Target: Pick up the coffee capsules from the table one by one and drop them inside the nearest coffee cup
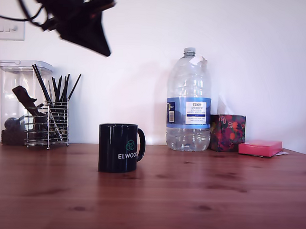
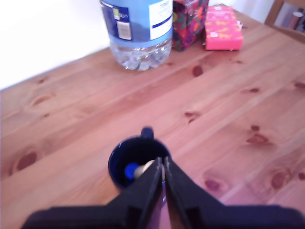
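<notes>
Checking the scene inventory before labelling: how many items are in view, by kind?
Black mug: 1
Water bottle: 1
Boxes: 2 (floral tissue box, pink box)
Wire holder: 1
Clear container: 1
Cream capsule, at the mug's mouth: 1
Blue round thing inside the mug: 1
Total: 8
</notes>
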Action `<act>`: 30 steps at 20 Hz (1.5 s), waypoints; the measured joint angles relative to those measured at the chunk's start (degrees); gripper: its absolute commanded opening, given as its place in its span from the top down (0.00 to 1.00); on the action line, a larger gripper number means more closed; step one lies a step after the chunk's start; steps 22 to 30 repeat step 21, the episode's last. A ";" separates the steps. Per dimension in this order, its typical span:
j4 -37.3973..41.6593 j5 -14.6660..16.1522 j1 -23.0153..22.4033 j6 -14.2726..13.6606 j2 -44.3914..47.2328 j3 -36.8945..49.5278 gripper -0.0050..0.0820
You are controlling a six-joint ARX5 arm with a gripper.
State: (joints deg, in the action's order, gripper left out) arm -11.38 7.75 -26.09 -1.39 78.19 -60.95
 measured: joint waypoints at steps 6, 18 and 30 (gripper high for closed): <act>7.54 -2.43 0.74 2.86 -12.70 13.62 0.97; 7.21 -11.50 0.74 8.92 -42.03 41.46 0.97; 0.79 -12.59 0.74 10.08 -49.22 42.84 0.97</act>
